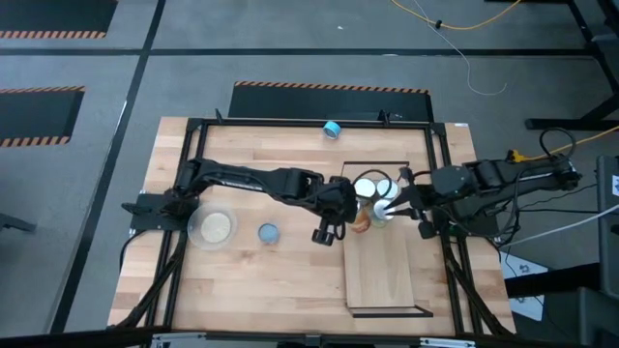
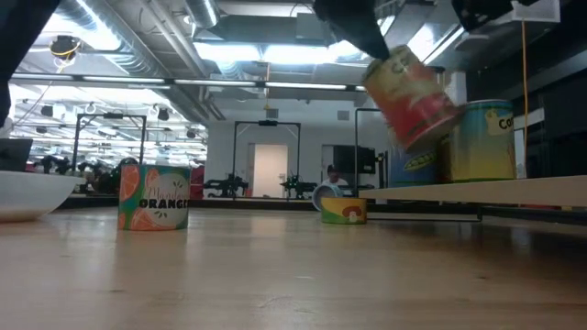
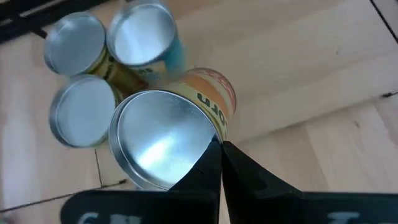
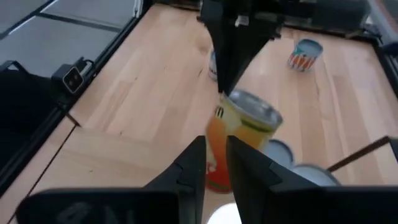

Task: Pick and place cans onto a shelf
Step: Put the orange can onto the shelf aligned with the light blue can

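Observation:
My left gripper (image 1: pixel 350 215) is shut on a tilted red-and-yellow can (image 2: pixel 413 96), lifted over the near side of the can cluster on the pale shelf board (image 1: pixel 387 275). The can's silver top shows in the left wrist view (image 3: pixel 158 140). Three cans (image 3: pixel 81 112) (image 3: pixel 74 38) (image 3: pixel 143 31) stand upright on the shelf close beside it. My right gripper (image 4: pixel 215 149) hovers just right of the cluster with only a narrow gap between its fingers, holding nothing. An orange-label can (image 2: pixel 154 195) stands on the table. My left gripper pinches the rim of the can's top (image 3: pixel 210 146) between its two fingers, one on the lid side and one outside the wall. The fingers come slanting down from the table's left. The can hangs tilted below them, clear of the shelf and table.
A clear round dish (image 1: pixel 213 227) and a blue-topped can (image 1: pixel 268 232) sit on the table left of the shelf. Another blue can (image 1: pixel 332 128) lies near the far edge. A small can (image 2: pixel 344 209) shows far off. The near half of the shelf board is bare.

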Motion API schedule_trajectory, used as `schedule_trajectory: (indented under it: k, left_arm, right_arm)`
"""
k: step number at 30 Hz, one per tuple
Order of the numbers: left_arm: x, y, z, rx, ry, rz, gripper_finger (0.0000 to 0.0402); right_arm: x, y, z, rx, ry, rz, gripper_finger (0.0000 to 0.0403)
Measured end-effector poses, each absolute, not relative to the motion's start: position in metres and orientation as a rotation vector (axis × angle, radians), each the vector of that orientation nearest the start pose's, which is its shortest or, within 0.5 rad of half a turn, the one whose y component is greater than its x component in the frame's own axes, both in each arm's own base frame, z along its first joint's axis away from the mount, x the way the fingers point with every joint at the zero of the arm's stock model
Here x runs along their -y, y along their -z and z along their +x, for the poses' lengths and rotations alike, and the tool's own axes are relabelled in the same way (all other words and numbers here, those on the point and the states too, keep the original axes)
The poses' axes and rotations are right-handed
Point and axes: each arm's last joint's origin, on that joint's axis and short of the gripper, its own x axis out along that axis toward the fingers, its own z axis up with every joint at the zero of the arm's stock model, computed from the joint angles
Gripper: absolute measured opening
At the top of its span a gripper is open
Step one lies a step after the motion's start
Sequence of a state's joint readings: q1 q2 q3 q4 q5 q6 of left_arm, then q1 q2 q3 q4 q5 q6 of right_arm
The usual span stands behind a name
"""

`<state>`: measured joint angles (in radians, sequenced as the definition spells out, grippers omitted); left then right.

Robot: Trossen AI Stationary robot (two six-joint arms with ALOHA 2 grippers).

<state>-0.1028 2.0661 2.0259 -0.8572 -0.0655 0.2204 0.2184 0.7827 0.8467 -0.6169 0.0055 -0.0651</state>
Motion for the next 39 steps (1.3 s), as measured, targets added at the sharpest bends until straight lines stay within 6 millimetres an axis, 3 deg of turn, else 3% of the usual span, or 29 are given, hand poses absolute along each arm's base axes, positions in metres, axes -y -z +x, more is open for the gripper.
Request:
schedule_trajectory:
  k: [10, 24, 33, 39]
  left_arm:
    - [0.045, -0.29, 0.46, -0.934, 0.126, 0.322, 0.0]
    - [0.045, -0.288, 0.462, -0.926, 0.124, 0.324, 0.0]
    - [0.049, -0.288, 0.462, -0.928, 0.131, 0.327, 0.0]
    - [0.05, -0.288, 0.462, -0.927, 0.133, 0.327, 0.0]
  right_arm:
    - [-0.039, -0.307, 0.178, -0.544, -0.251, -0.221, 0.0068]
    - [-0.047, -0.288, 0.214, -0.569, -0.268, -0.285, 0.0068]
    - [-0.05, -0.275, 0.226, -0.621, -0.288, -0.339, 0.0068]
    - [-0.047, -0.272, 0.229, -0.647, -0.179, -0.376, 0.0068]
